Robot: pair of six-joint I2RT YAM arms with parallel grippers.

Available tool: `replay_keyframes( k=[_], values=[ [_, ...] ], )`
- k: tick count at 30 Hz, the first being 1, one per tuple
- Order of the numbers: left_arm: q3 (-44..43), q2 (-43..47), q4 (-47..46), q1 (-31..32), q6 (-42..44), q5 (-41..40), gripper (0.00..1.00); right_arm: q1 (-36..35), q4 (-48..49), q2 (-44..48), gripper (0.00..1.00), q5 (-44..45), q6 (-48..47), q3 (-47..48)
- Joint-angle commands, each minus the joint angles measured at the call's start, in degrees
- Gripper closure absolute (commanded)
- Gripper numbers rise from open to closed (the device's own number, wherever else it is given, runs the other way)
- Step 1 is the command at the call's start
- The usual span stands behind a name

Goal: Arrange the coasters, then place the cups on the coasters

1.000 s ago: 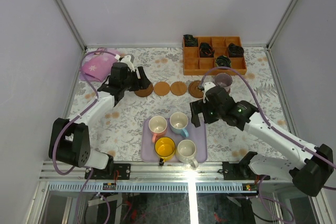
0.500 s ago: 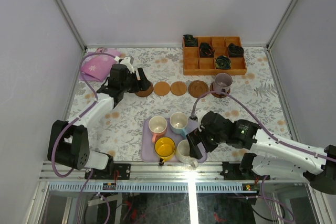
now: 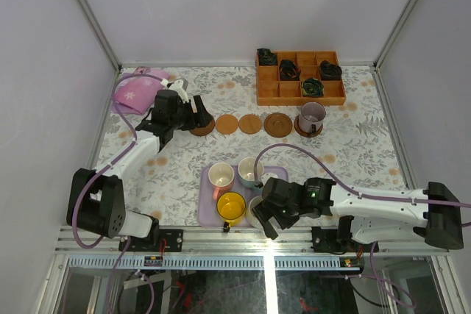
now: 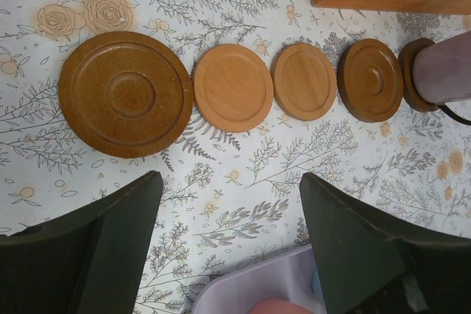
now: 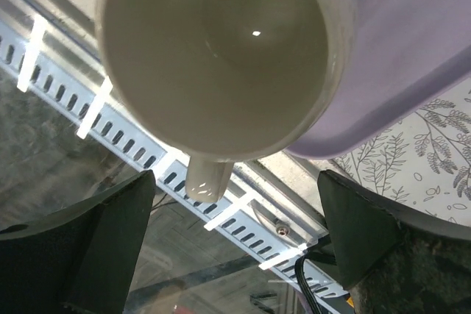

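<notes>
Four brown coasters [image 3: 250,123] lie bare in a row, and a fifth sits under the pale purple cup [image 3: 312,115]. My left gripper [image 3: 194,112] hovers open by the row's left end; its wrist view shows the large ringed coaster [image 4: 125,93], three smaller ones [image 4: 304,81] and the purple cup [image 4: 445,71]. The lavender tray [image 3: 210,215] holds the pink-handled cup [image 3: 221,176], the light blue cup [image 3: 250,172], the yellow cup [image 3: 231,207] and the cream-white cup [image 5: 213,56]. My right gripper [image 5: 235,189] is open above the cream-white cup, its fingers on either side of the handle [image 5: 206,178] without touching it.
An orange-brown compartment box [image 3: 294,98] with dark items stands at the back right. A pink cloth [image 3: 136,92] lies at the back left. The metal rail [image 3: 221,240] runs along the table's near edge, just below the tray. Enclosure walls close in both sides.
My right arm has swung from beside the purple cup down to the tray's near right corner, over the cream-white cup. The left gripper has hardly moved.
</notes>
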State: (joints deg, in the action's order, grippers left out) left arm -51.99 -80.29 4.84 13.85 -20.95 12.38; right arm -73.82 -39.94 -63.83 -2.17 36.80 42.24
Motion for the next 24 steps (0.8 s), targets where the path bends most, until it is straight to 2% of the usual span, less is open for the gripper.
replay_keyframes(
  k=[1, 4, 8, 12, 14, 19, 20, 24],
  values=[
    [-0.2, 0.2, -0.1, -0.1, 0.9, 0.5, 0.24, -1.0, 0.6, -1.7, 0.01, 4.3, 1.7, 0.7],
    [-0.1, 0.3, -0.1, -0.1, 1.0, 0.4, 0.24, -1.1, 0.6, -3.1, 0.07, 4.6, 1.0, 1.2],
    [0.3, 0.3, -0.2, -0.1, 0.8, 0.3, 0.24, -1.1, 1.3, -4.4, 0.2, 3.9, 0.2, 1.3],
    [0.5, 0.5, -0.2, 0.0, 0.8, 0.2, 0.24, -1.1, 1.7, -4.5, 0.37, 3.1, -0.1, 1.3],
    [0.6, 0.4, -0.4, -0.1, 0.7, 0.3, 0.24, -1.1, 1.7, -4.1, 0.5, 2.7, -0.1, 1.2],
    [0.5, 0.0, -0.3, 0.0, 0.4, 0.6, 0.24, -1.1, 1.6, -2.9, 0.96, 1.2, 0.9, -0.1],
    [0.5, -0.1, -0.4, -0.1, 0.4, 0.7, 0.24, -1.1, 1.5, -2.5, 1.0, 1.0, 1.2, -0.3],
    [0.4, -0.3, -0.3, -0.1, 0.4, 0.9, 0.24, -1.5, -0.2, -0.5, 1.0, 1.4, 2.3, -0.5]
  ],
)
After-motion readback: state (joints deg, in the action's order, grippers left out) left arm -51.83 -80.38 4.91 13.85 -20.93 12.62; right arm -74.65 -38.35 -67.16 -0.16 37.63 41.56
